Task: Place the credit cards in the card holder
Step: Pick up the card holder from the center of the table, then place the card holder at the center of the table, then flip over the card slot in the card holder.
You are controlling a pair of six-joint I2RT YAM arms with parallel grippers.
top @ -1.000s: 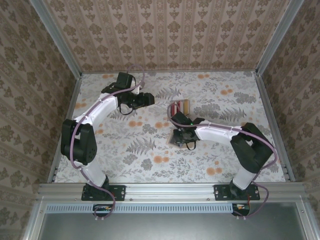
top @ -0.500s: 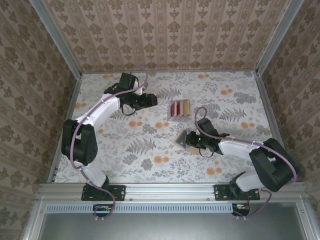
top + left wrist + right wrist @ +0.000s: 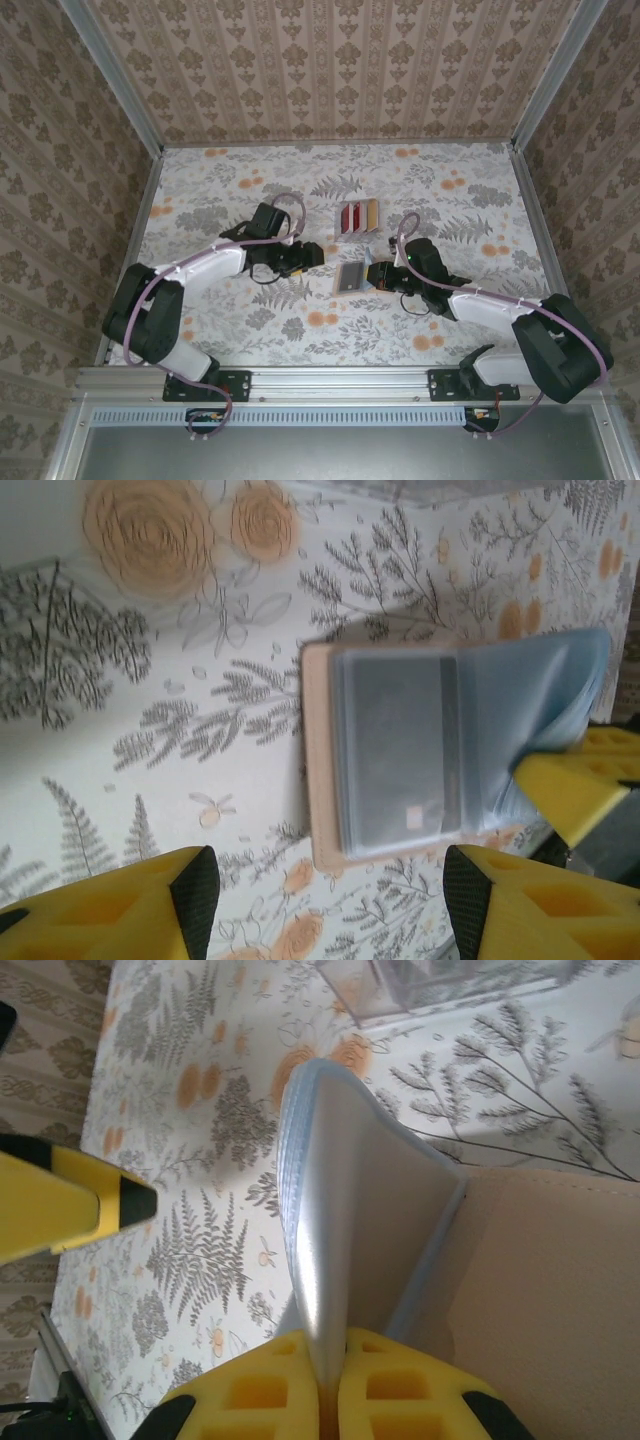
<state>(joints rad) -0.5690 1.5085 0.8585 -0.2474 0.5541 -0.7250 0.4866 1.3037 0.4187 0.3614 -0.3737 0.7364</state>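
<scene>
Floral-print counter (image 3: 210,190) carries everything. Left arm (image 3: 200,265) reaches in from the left of the card holder (image 3: 349,277), right arm (image 3: 480,305) lies low from its right. The card holder is flat on the counter, near the middle and between the two pincers. It is open, pinkish-tan cover down and grey-blue pockets up. Left wrist view: card holder (image 3: 395,750) is ahead of the fingers, tan edge toward the camera's left, and one blue pocket leaf (image 3: 530,695) is lifted off the rest on the far side. Credit cards (image 3: 357,216) are just beyond the card holder, apart from it. They stand side by side in a small pale rack (image 3: 356,233), dark red, red and tan-gold. Left pincer (image 3: 308,256) is just left of the card holder, not touching it. Its jaws are spread wide and hold nothing, and in its own camera (image 3: 330,900) the card holder sits ahead of the finger tips, reaching past the right one. Right pincer (image 3: 376,276) is at the card holder's right edge. Right wrist view: the pincer (image 3: 325,1355) is closed tight on the raised pocket leaf (image 3: 335,1220), pads pressed on both faces, with the tan cover (image 3: 550,1290) beside it. Cannot tell whether any card sits in the pockets.
</scene>
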